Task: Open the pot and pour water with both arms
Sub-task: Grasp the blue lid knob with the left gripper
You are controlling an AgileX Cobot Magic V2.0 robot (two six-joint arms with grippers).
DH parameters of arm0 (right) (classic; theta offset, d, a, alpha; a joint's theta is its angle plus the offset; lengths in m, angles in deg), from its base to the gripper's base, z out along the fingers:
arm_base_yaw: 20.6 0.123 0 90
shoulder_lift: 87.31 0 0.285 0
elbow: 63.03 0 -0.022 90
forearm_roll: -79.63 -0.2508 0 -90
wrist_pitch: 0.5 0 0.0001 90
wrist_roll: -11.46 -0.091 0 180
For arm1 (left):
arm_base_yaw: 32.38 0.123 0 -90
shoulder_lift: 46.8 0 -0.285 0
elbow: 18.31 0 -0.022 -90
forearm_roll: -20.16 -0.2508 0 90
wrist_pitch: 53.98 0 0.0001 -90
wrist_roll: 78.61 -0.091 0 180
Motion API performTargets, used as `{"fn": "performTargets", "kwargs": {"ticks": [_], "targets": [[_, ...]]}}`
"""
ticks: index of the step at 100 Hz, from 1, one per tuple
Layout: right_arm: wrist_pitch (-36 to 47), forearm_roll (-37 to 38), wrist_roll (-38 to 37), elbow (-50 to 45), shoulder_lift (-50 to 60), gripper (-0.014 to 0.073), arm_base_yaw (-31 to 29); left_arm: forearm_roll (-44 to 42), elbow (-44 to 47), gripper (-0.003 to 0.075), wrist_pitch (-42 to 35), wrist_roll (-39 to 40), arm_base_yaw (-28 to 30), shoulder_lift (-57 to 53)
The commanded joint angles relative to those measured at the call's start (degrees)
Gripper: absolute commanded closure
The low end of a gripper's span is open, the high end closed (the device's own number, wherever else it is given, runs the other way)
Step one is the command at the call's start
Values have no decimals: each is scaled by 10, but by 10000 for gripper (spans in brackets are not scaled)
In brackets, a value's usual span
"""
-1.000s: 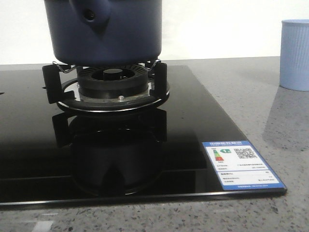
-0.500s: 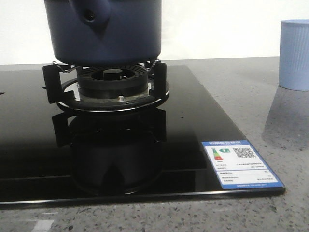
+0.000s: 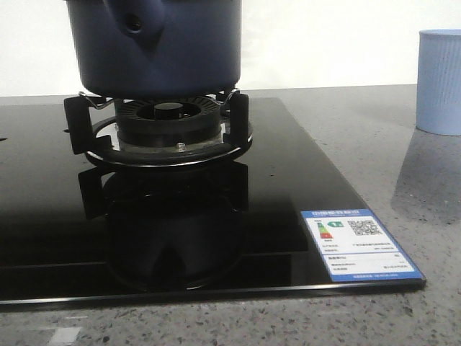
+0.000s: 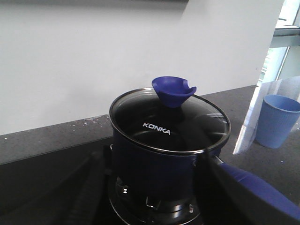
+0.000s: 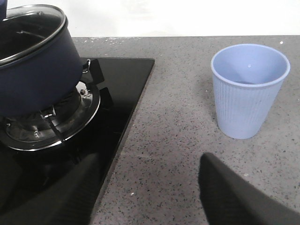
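Note:
The navy-blue pot (image 3: 155,47) stands on the burner's pan support (image 3: 162,133), its handle lug facing the front view. In the left wrist view the pot (image 4: 159,164) carries a glass lid (image 4: 171,124) marked KONKA with a blue knob (image 4: 173,91), and a blue handle (image 4: 255,190) sticks out. My left gripper (image 4: 149,161) is open and empty, level with the pot's wall and short of it. My right gripper (image 5: 147,161) is open and empty over the grey counter, between the pot (image 5: 33,70) and the pale blue cup (image 5: 248,89). Neither gripper shows in the front view.
The black glass hob (image 3: 274,202) carries a label sticker (image 3: 356,245) at its front right corner. The pale blue ribbed cup (image 3: 439,83) stands on the speckled counter (image 3: 389,151) to the right of the hob. A white wall is behind.

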Motion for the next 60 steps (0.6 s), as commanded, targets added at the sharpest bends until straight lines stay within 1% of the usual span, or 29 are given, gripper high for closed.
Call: {"fn": "performTargets", "kwargs": {"ticks": [1, 7, 18, 28, 36, 43, 60], "targets": [[36, -14, 7, 21, -5, 130, 0, 18, -19, 203, -60, 0, -24, 27], [36, -15, 7, 21, -5, 130, 0, 20, -19, 218, -78, 0, -40, 49], [40, -15, 7, 21, -5, 130, 0, 20, -19, 243, -134, 0, -74, 93], [40, -15, 7, 21, -5, 130, 0, 20, -26, 235, -182, 0, -104, 132], [40, -15, 7, 21, -5, 130, 0, 16, -41, 201, -204, 0, -124, 168], [40, -16, 7, 21, -5, 130, 0, 5, -60, 180, -223, 0, -131, 204], [40, -16, 7, 21, -5, 130, 0, -10, -119, 179, -237, 0, -129, 293]]}}
